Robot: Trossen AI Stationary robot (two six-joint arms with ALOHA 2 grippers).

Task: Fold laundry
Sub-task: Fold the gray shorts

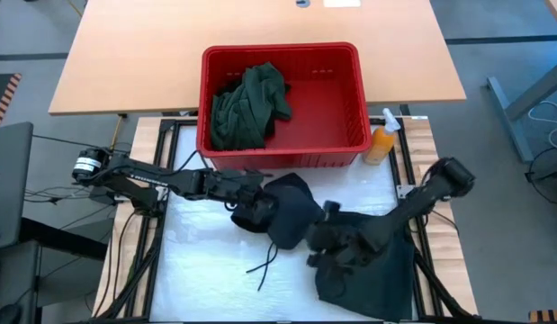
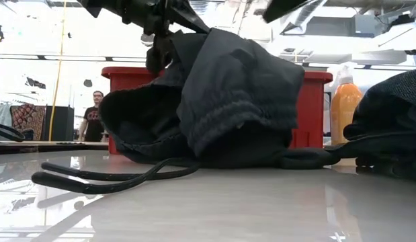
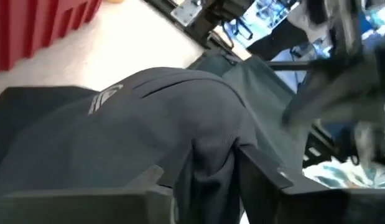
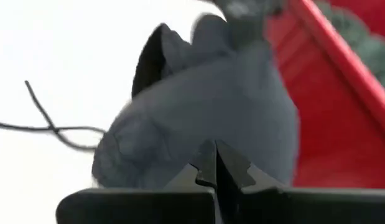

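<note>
From above, the soft black drawstring garment (image 1: 291,216) lies mid-table at six o'clock of the red plastic basket (image 1: 341,103), left end effector (image 1: 251,205) pinching its edge, and it could slip free; wrist-side, right end effector (image 4: 215,163) is pressed together, its hold hidden.

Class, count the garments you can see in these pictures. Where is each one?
2, perhaps more hidden. A green garment lies in the red basket; a black garment is spread on the table between the two grippers.
</note>
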